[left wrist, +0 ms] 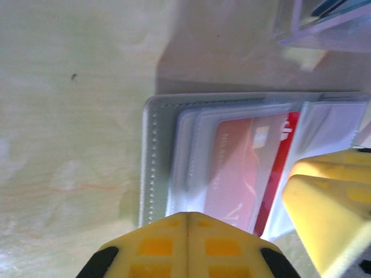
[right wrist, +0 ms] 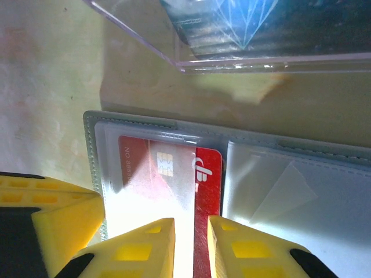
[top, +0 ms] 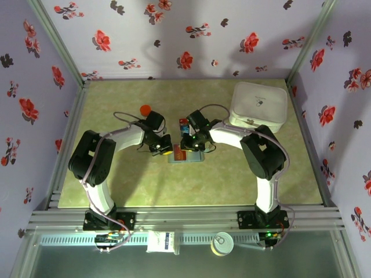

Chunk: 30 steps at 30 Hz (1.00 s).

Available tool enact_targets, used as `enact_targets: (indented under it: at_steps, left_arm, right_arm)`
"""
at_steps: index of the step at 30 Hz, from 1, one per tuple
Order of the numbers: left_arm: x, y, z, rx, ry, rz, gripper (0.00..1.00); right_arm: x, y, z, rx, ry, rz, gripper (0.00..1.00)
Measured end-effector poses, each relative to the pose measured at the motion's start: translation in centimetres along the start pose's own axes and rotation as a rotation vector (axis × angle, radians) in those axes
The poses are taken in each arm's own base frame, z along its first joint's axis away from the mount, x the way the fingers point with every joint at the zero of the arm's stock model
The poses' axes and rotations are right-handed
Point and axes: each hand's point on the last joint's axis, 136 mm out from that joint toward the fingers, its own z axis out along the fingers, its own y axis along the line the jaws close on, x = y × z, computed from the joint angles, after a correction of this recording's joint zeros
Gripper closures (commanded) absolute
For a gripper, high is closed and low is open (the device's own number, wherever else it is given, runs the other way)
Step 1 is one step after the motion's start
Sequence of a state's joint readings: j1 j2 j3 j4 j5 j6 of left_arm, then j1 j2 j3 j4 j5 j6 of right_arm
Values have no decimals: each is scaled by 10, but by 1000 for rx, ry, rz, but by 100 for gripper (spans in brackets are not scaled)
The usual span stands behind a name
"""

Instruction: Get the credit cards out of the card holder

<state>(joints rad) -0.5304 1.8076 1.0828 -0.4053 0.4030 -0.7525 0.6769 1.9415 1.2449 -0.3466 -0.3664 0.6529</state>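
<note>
Table [top: 116,185]: A pale green mat is seen, walled with flowered paper; both arms are reached in to its middle.

White box [top: 259,105]: A big rounded box is set at the far right corner with its lid shut. What it holds cannot be told.

Card holder [right wrist: 301,185]: It is laid open and flat at the middle of the table, between the two grippers and just nearer than the clear tray. Two pale blue-grey panels with a stitched border are shown. Clear sleeves are stacked on one panel; a loose clear flap is seen on the other.

Clear tray [right wrist: 261,62]: A square of clear plastic is placed just beyond the holder, with a strip of bare mat between them. A blue card [right wrist: 232,17] is held in it.

Left gripper [left wrist: 187,229]: The yellow fingers are pressed fully together, with nothing between them. The tips are set at the holder's stitched border.

Right gripper [right wrist: 191,226]: The jaws are parted by a narrow gap, over the sleeved panel. Whether anything is clamped cannot be told.

Red credit card [right wrist: 208,185]: It is lodged in the holder's sleeve, with its chip dimmed by the plastic. One red band is left uncovered and is run into the right gripper's gap.

Orange disc [top: 145,109]: It is set beyond the left gripper, apart from the holder.
</note>
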Motion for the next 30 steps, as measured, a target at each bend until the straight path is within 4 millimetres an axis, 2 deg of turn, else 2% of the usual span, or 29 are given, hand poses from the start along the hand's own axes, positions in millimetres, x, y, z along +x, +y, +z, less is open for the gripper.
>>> enact_targets:
  at_steps: [4, 9, 19, 30]
  left_arm:
    - [-2, -11, -2, 16, -9, 21, 100]
    - [2, -16, 0, 17, -2, 36, 100]
    - [6, -4, 12, -26, 24, 36, 100]
    - [5, 0, 10, -53, 22, 63, 100]
  right_arm:
    - [-1, 1, -2, -3, -5, 0, 76]
    - [-2, 1, -4, -5, -8, 2, 76]
    - [-4, -3, -5, -5, -10, 16, 74]
    - [-1, 0, 0, -51, 0, 43, 73]
